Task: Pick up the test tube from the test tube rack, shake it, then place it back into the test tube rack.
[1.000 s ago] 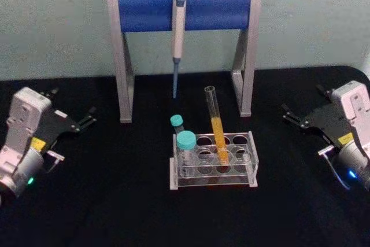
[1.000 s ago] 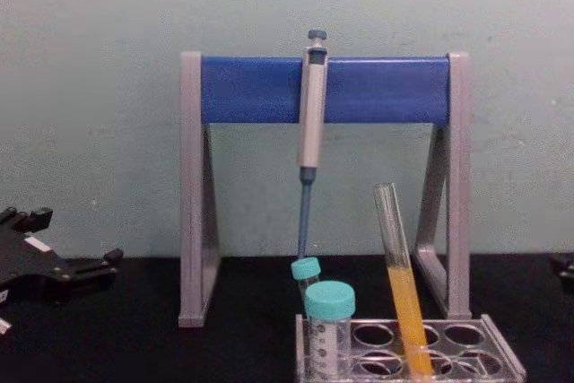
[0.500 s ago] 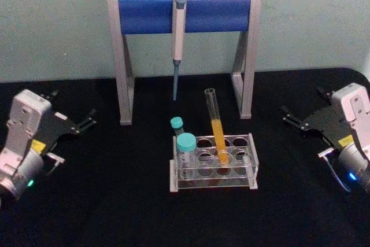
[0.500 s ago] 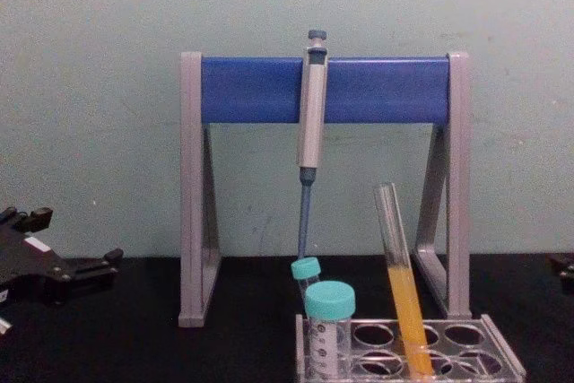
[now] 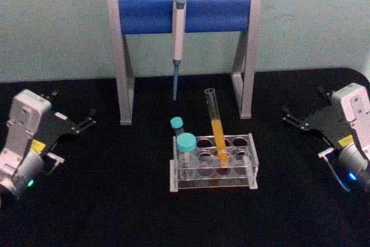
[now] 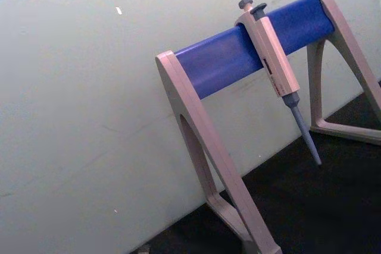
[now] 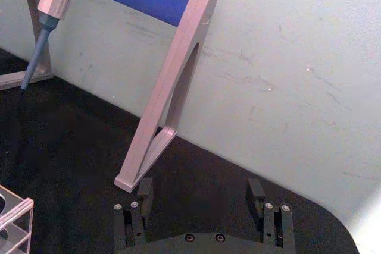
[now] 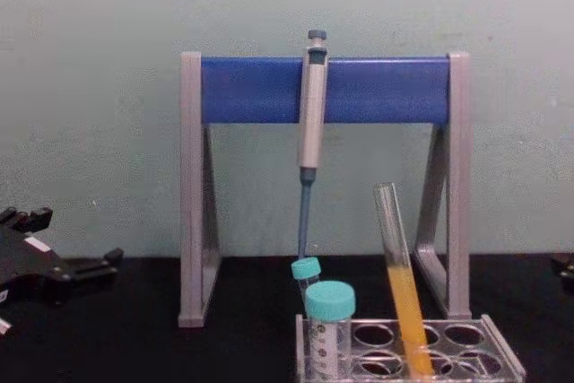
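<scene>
Left gripper sits out at the left edge of the black table, fingers spread wide with nothing between them. Right gripper mirrors it at the far right edge, also wide open; its wrist cam shows both fingers well apart.

Labels: each gripper body has a small yellow sticker, but I can't read the print. The pipette has a thin dark marking on its side in the left wrist view, also unreadable. The front capped tube has some faint printing I can't make out either.

The test tube stands in the test tube rack, about midway between the two grippers and well apart from both. It's tilted, open top leaning toward the left gripper's side, with orange-yellow liquid in the lower half. I can't tell which row it's in.

Two teal-capped tubes stand at the rack end nearest the left gripper, so they're between that gripper and the test tube. Toward the right gripper there are just open rack holes.

Past the rack, against the pale green wall, the grey-and-blue pipette stand has the pipette hanging tip down.
</scene>
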You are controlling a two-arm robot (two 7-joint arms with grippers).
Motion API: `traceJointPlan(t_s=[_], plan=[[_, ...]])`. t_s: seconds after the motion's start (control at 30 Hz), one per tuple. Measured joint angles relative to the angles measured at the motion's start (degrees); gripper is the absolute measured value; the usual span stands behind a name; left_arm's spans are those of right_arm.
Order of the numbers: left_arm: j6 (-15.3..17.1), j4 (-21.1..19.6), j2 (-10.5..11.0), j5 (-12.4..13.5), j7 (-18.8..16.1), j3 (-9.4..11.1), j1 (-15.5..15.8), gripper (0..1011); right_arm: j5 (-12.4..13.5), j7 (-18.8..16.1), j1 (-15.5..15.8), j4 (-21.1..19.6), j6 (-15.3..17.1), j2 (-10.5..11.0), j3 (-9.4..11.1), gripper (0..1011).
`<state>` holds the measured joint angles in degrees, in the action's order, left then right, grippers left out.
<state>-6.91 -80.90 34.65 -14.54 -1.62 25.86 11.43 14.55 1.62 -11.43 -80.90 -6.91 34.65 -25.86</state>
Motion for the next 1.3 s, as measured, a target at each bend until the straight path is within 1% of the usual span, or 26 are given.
traceJointPlan(t_s=[0.27,0.4,0.6,0.73,0.83,0.9,0.97,1.03,1.07,1.1,1.13,1.17,1.23,1.27,1.3], plan=[[0.0,0.0,0.0,0.0,0.0,0.0,0.0,1001,0.0,0.0,0.0,0.0,0.0,0.0,0.0,1000],[0.0,0.0,0.0,0.0,0.0,0.0,0.0,1001,0.1,-0.3,0.2,-0.1,0.0,-0.5,0.9,1000],[0.0,0.0,0.0,0.0,0.0,0.0,0.0,1001,1.7,-2.6,0.7,-1.4,-0.5,-0.7,2.5,1000],[0.0,0.0,0.0,0.0,0.0,0.0,0.0,1001,3.2,-4.9,1.3,-2.8,-1.5,-0.5,3.6,1000],[0.0,0.0,0.0,0.0,0.0,0.0,0.0,1001,5.3,-8.3,2.2,-4.6,-3.0,0.0,4.5,1000],[0.0,0.0,0.0,0.0,0.0,0.0,0.0,1001,6.3,-9.7,2.6,-5.4,-3.6,0.2,4.8,1000],[0.0,0.0,0.0,0.0,0.0,0.0,0.0,1001,7.6,-11.9,3.1,-6.5,-4.5,0.6,5.2,1000],[0.0,0.0,0.0,0.0,0.0,0.0,0.0,1001,8.5,-13.7,3.4,-7.4,-5.0,0.8,5.4,1000],[0.0,0.0,0.0,0.0,0.0,0.0,0.0,1001,9.3,-15.4,3.7,-8.1,-5.4,1.1,5.5,1000],[0.0,0.0,0.0,0.0,0.0,0.0,0.0,1001,9.7,-16.1,3.8,-8.4,-5.5,1.2,5.5,1000],[0.0,0.0,0.0,0.0,0.0,0.0,0.0,1001,10.3,-17.6,3.9,-9.0,-5.7,1.3,5.5,1000],[0.0,0.0,0.0,0.0,0.0,0.0,0.0,1001,10.3,-17.6,3.9,-9.0,-5.7,1.3,5.5,1000],[0.0,0.0,0.0,0.0,0.0,0.0,0.0,1001,11.4,-20.8,4.0,-9.9,-5.9,1.4,5.1,1000],[0.0,0.0,0.0,0.0,0.0,0.0,0.0,1001,11.4,-20.8,4.0,-9.9,-5.9,1.4,5.1,1000],[0.0,0.0,0.0,0.0,0.0,0.0,0.0,1001,11.7,-22.2,3.9,-10.2,-5.9,1.4,4.8,1000]])
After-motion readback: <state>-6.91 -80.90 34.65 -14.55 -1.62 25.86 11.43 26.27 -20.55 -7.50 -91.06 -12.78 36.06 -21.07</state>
